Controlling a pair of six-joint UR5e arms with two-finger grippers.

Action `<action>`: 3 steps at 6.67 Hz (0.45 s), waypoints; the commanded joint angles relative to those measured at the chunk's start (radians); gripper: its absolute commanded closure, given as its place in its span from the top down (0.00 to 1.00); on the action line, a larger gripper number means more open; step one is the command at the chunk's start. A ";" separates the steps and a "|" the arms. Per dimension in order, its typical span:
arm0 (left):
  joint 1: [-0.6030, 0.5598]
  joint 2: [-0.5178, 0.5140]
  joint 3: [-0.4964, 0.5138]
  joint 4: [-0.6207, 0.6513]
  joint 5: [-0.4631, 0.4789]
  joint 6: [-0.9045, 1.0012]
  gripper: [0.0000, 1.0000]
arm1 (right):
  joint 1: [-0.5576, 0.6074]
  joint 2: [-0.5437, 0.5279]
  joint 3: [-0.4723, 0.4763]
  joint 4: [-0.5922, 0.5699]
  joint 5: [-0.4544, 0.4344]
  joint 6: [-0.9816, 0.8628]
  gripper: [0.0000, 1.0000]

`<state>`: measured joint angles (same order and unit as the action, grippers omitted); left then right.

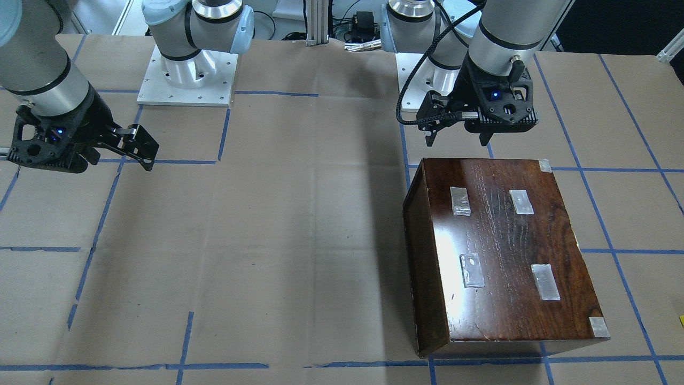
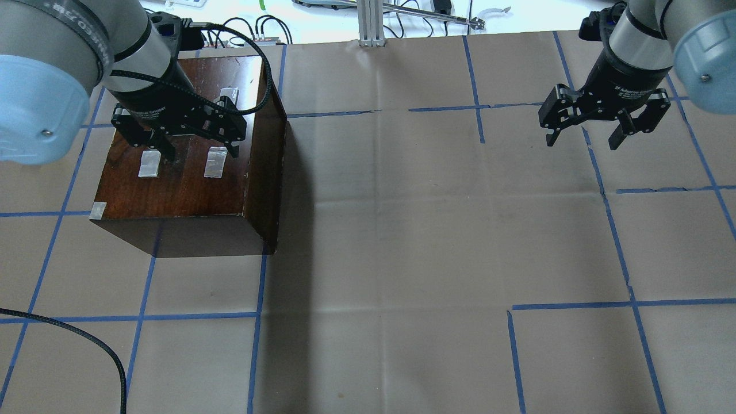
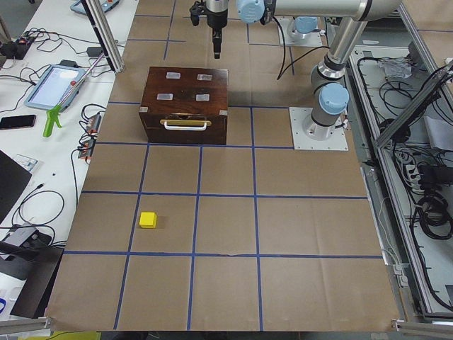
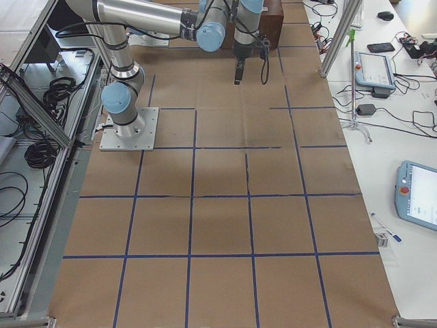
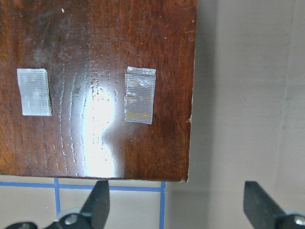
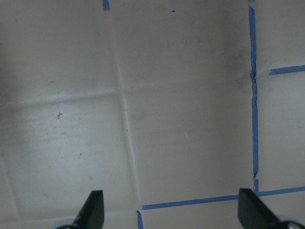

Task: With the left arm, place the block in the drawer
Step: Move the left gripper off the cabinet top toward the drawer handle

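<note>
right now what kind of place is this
Probably a robotics lab test cell: a silver-grey left robot arm and its right twin bolted to a brown paper-covered table gridded in blue tape, with a grey control tablet and black cable bundles alongside.

Lit brightly and evenly from overhead in all 6 views, with neutral white tone. Strong specular glare on the glossy top of the cabinet (image 1: 507, 251), seen as a white streak in the front-facing view and again in the left wrist view. Broad, soft-edged shadow on the surface (image 2: 402, 230) beside the cabinet in the overhead view; fainter grey band down the middle of the front-facing view. Overexposed to plain white beyond the far edge in the overhead view. Left end effector (image 5: 177, 193) and right end effector (image 6: 171, 196) rendered dark and slightly soft at the lower border of each wrist view. Sharp elsewhere.
</note>
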<state>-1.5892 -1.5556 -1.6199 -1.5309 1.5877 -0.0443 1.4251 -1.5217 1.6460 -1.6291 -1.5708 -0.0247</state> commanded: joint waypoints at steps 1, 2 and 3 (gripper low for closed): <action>0.000 -0.001 0.000 0.000 0.000 0.001 0.99 | 0.000 0.000 0.000 0.000 0.000 -0.001 1.00; 0.000 -0.003 0.000 0.000 0.000 0.000 0.99 | 0.000 0.000 0.000 0.000 0.000 -0.001 1.00; 0.000 -0.004 0.000 0.002 0.000 0.000 0.99 | 0.000 0.000 0.000 0.000 0.000 -0.001 1.00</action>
<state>-1.5892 -1.5585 -1.6199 -1.5305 1.5877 -0.0441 1.4251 -1.5217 1.6460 -1.6291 -1.5708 -0.0259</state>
